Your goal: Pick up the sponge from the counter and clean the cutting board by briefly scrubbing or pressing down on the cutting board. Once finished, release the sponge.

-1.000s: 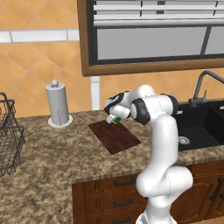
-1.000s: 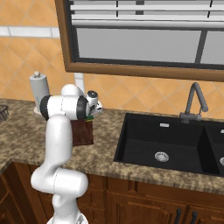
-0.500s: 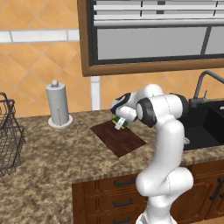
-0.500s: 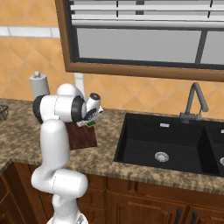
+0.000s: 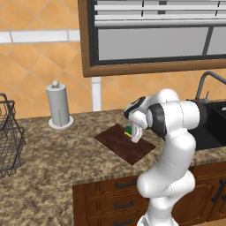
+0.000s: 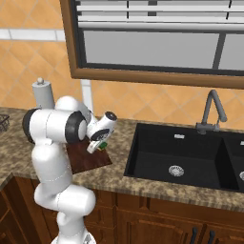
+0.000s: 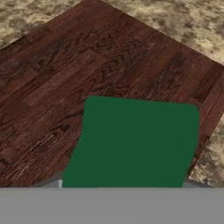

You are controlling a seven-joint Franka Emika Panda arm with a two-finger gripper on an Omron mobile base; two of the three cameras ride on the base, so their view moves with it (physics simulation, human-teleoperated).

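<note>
The sponge [image 5: 129, 130], green over yellow, is pinched in my shut gripper [image 5: 134, 135] just above the far right part of the dark reddish-brown cutting board [image 5: 119, 144]. From the right base view, the sponge [image 6: 101, 145] peeks out beside the gripper [image 6: 95, 146] over the board [image 6: 86, 160]. In the hand view the sponge's green face [image 7: 135, 144] covers my fingertips, with the board's wood grain [image 7: 65, 74] close behind it and speckled counter [image 7: 183, 22] past the board's edges. Whether the sponge touches the board, I cannot tell.
A paper towel holder [image 5: 58, 106] stands at the back left of the counter [image 5: 53, 163]. A wire basket [image 5: 9, 137] sits at the far left. The black sink [image 6: 186, 157] with its faucet [image 6: 212, 107] lies right of the board.
My hand has swung down and toward the board's right end, bringing the sponge lower over the wood. The board has slid toward the front right and turned a little.
</note>
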